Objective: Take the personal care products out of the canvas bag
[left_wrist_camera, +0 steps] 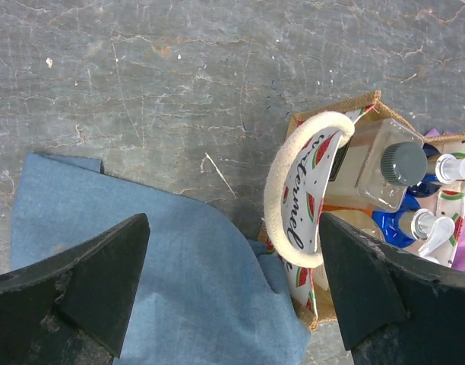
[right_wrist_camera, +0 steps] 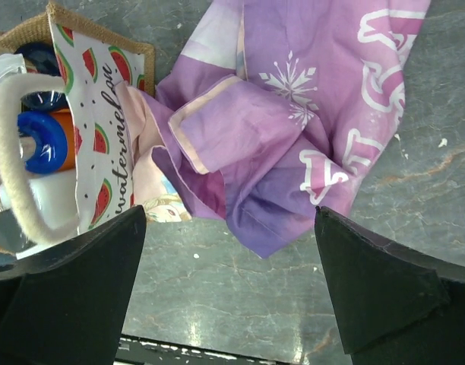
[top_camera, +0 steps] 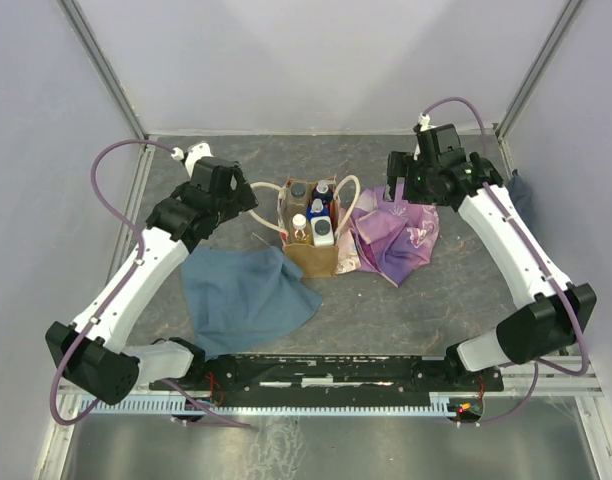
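Observation:
The canvas bag [top_camera: 312, 252] stands upright mid-table with its cream handles splayed out. Inside stand the personal care products: a grey-capped clear bottle [top_camera: 299, 190], a blue one [top_camera: 319, 209], a white one [top_camera: 323, 233] and an orange one [top_camera: 300, 229]. My left gripper [top_camera: 244, 196] hovers left of the bag, open and empty. In the left wrist view my gripper [left_wrist_camera: 234, 222] is over the blue cloth, with the bag [left_wrist_camera: 369, 100] and the grey-capped bottle [left_wrist_camera: 403, 162] at the right. My right gripper [top_camera: 397, 187] hovers right of the bag, open and empty. In the right wrist view my gripper [right_wrist_camera: 229, 213] has the bag [right_wrist_camera: 103, 84] at the left.
A blue cloth [top_camera: 246, 292] lies crumpled against the bag's front left, also in the left wrist view [left_wrist_camera: 156, 258]. A purple-pink patterned cloth [top_camera: 396, 236] lies against the bag's right side, also in the right wrist view [right_wrist_camera: 293, 114]. Enclosure walls ring the table.

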`<state>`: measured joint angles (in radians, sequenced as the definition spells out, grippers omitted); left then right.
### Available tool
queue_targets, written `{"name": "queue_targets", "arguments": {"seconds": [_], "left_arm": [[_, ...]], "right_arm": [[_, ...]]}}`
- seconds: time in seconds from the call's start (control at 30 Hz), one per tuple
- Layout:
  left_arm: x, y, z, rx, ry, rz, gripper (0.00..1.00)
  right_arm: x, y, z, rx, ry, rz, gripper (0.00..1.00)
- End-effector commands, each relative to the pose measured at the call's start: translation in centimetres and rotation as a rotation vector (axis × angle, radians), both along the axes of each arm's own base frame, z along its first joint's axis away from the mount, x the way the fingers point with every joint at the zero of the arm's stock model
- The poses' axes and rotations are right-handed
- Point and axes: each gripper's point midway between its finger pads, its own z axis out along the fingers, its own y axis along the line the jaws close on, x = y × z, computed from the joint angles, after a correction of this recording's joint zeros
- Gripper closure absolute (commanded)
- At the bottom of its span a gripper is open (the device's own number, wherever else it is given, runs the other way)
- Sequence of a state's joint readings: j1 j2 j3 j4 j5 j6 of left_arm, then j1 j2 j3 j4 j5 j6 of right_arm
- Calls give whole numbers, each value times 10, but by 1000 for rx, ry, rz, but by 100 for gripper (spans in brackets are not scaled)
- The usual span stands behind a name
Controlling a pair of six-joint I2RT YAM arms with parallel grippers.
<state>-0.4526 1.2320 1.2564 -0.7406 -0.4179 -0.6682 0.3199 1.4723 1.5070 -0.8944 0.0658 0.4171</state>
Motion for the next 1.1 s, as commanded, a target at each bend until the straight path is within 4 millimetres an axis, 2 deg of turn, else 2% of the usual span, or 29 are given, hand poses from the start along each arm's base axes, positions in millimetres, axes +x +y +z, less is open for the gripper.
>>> {"name": "queue_targets", "arguments": {"seconds": [0.0,0.13,0.23,0.37,0.5,0.6,0.7,0.87,0.97,1.07], "left_arm": [[5,7,24,38,-68,-8,1],[-2,7,13,25,-48,-9,0],[-10,5,2,8,-26,-28,0],[-24,-7,-15,-49,20,-88,2],[-40,-14,-38,-105,72,-122,5],[-47,-14,-45,-123,76,-126,6],[-52,-18,-47,-145,84,-151,8],[-64,-38,-52,-221,135,-240,18],[-70,-30,-59,-202,145,-219,19],[-71,-25,-57,-188,128,-206,19]], "right_arm": [[-11,-12,23,-37,-48,-10,0],[-24,-23,6,-87,20,-36,0],[-35,-9,-17,-27,92,16,0],[-51,9,-58,62,202,58,0],[-58,9,-103,50,301,34,0],[-51,9,-128,24,346,18,0],[-35,21,-144,50,380,15,0],[-25,26,-173,-13,456,6,0],[-18,27,-186,-24,473,-15,0],[5,28,-195,-57,466,-32,0]]}}
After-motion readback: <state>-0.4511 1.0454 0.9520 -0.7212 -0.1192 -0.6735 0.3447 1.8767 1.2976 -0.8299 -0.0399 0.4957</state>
